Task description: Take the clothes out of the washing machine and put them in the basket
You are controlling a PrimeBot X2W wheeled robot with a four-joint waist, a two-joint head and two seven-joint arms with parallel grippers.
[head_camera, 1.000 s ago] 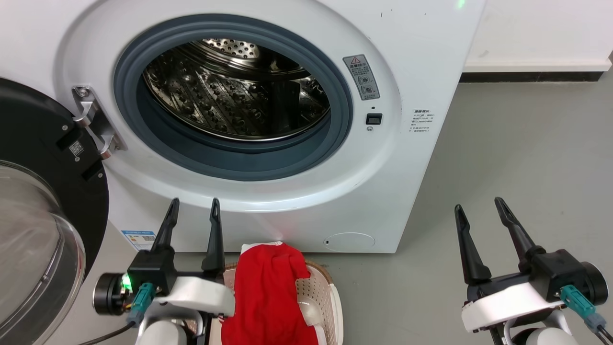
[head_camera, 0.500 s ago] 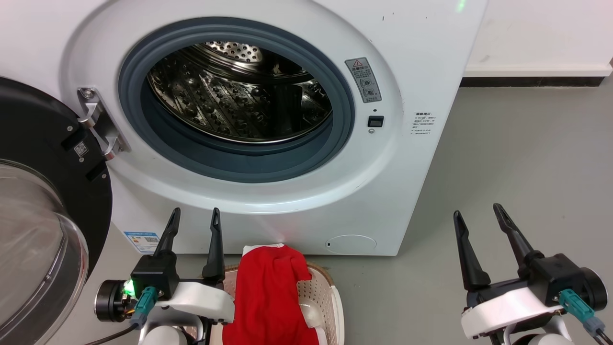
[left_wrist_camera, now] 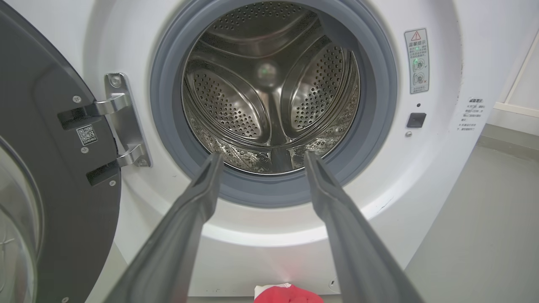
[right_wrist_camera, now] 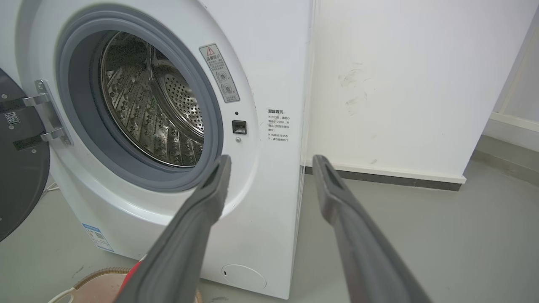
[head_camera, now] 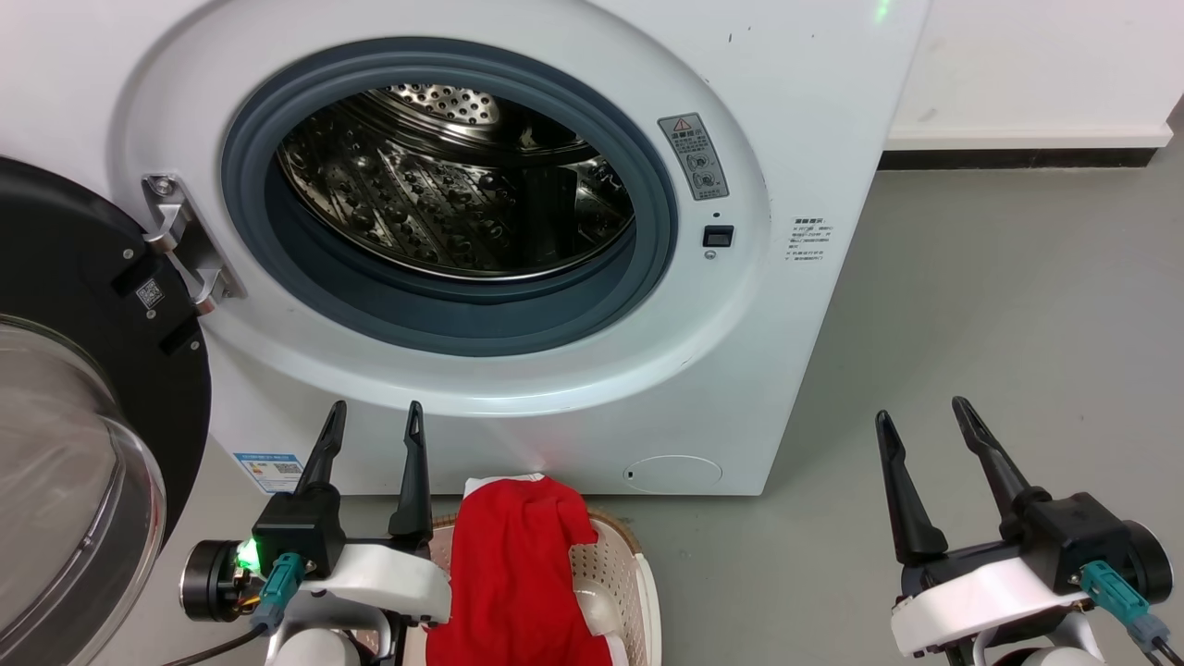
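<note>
You see a smooth grey floor [head_camera: 999, 305]. Along its far edge a dark skirting strip [head_camera: 1017, 159] runs under a white wall [head_camera: 1036, 65]. In the right wrist view you can make out faint scuff marks [right_wrist_camera: 351, 84] on that wall, and a pale skirting board [right_wrist_camera: 509, 130] past the corner.

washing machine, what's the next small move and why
Probably closing both grippers: the drum looks bare, red clothes lie in the basket, and left gripper and right gripper are open and empty.

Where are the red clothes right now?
In the head view, the red clothes lie draped over the basket on the floor, right before the washing machine, beside the left pincer.
</note>
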